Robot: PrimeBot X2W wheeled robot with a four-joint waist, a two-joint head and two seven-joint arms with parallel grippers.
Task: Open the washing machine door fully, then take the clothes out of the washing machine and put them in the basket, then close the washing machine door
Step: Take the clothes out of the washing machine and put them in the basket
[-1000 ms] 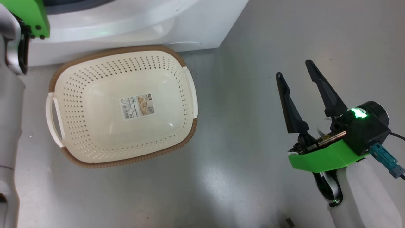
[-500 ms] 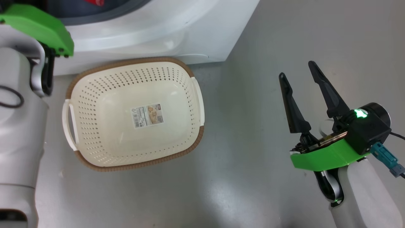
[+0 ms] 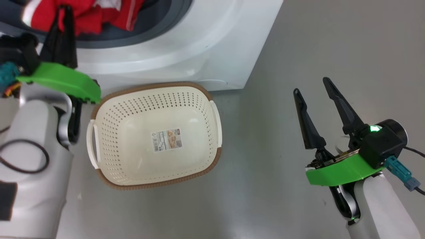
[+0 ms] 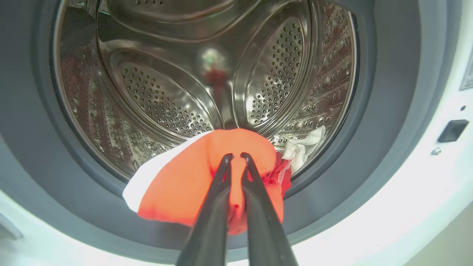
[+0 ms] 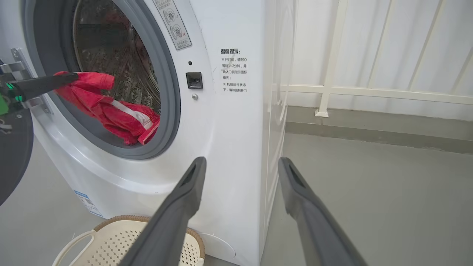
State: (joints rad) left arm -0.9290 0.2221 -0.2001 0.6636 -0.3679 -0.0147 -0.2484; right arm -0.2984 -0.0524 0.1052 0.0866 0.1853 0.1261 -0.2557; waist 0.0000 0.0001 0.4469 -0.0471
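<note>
The clothes, bright red with white panels, lie bunched at the lower lip of the washing machine opening, part over the grey rubber gasket and part inside the steel perforated drum. A small white piece rests on the drum wall just beside the red bundle. In the right wrist view the red fabric hangs across the bottom of the round mouth, with a white stripe along it.

The left gripper reaches into that mouth, its jaws pressed together and pinching a fold of the red fabric between the two dark fingers. In the head view the same gripper sits at the upper left, its tips against the clothes.

The washing machine door shows as a dark curved edge at the left border, swung clear of the opening.

The basket stands on the grey floor just in front of the machine's base, with a label sticker on its bottom.

The right gripper hangs over the floor well to the right of the basket, jaws spread wide with nothing between them; from its own wrist it faces the machine's front right corner.
</note>
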